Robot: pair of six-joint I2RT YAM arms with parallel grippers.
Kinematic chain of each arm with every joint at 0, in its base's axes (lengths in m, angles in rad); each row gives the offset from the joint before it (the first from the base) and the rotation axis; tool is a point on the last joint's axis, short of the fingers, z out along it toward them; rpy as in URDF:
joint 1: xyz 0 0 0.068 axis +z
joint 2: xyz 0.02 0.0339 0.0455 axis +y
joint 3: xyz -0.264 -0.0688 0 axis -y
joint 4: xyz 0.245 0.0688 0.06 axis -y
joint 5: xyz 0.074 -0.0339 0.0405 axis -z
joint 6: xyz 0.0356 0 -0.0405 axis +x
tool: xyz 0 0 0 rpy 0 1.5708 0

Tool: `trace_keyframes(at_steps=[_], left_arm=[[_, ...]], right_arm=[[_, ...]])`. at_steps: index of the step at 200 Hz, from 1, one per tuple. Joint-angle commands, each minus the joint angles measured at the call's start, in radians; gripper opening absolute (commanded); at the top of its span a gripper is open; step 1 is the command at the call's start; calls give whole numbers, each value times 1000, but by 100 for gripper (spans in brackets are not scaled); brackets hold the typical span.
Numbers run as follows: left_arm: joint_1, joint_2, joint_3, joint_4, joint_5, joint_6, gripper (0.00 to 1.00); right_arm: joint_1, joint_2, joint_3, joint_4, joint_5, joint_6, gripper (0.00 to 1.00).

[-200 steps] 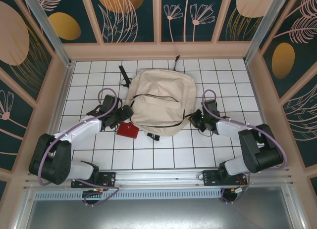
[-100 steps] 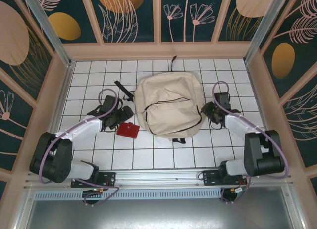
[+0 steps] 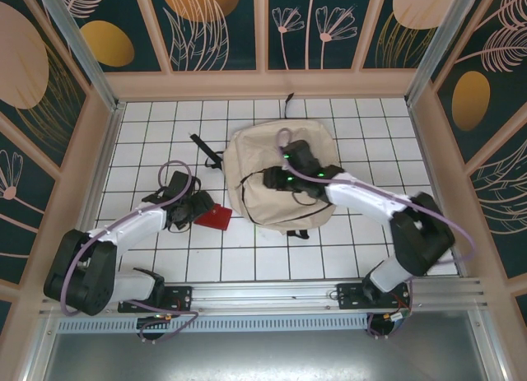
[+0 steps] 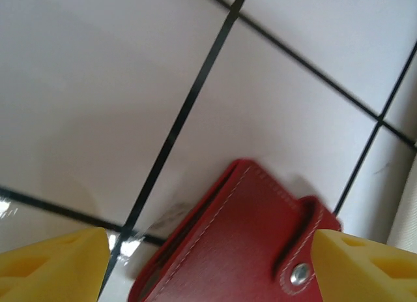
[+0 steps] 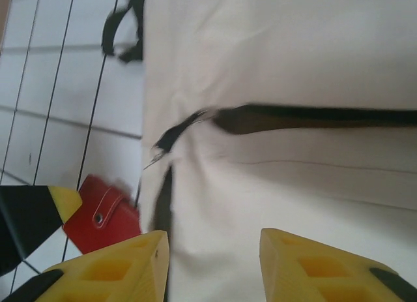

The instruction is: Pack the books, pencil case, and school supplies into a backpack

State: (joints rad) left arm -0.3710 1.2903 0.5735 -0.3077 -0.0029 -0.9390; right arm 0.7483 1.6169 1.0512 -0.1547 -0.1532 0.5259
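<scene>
The beige backpack (image 3: 247, 155) lies flat in the middle of the tiled table (image 3: 247, 262), toward the far edge. Its zipper (image 5: 313, 117) gapes only as a narrow dark slit. The red case (image 4: 241, 243) lies flat on the tiles just beside the bag's near-left corner. The left gripper (image 4: 208, 276) is wide open and low, one finger on each side of the case. The case is thin, so closing may skate it across the tile or catch only the snap tab. The right gripper (image 5: 212, 263) hovers part-open over the fabric, holding nothing. It may pinch a loose fold instead of the zipper lip, dragging the bag or leaving the mouth too tight.
</scene>
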Motion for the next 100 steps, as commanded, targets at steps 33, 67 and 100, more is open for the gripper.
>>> trace_keyframes(at_steps=[33,67,100], left_arm=[[9,-81,-27,-29,75,-65,70],[9,-82,-42,-5,120,-108,65],[9,-88,-59,-10,115,-138,65]], right_arm=[[164,292,259,11,-74,-35,28],[195,436,378,-34,-129,-32,24],[208,516,431,-61,-132,-21,24]])
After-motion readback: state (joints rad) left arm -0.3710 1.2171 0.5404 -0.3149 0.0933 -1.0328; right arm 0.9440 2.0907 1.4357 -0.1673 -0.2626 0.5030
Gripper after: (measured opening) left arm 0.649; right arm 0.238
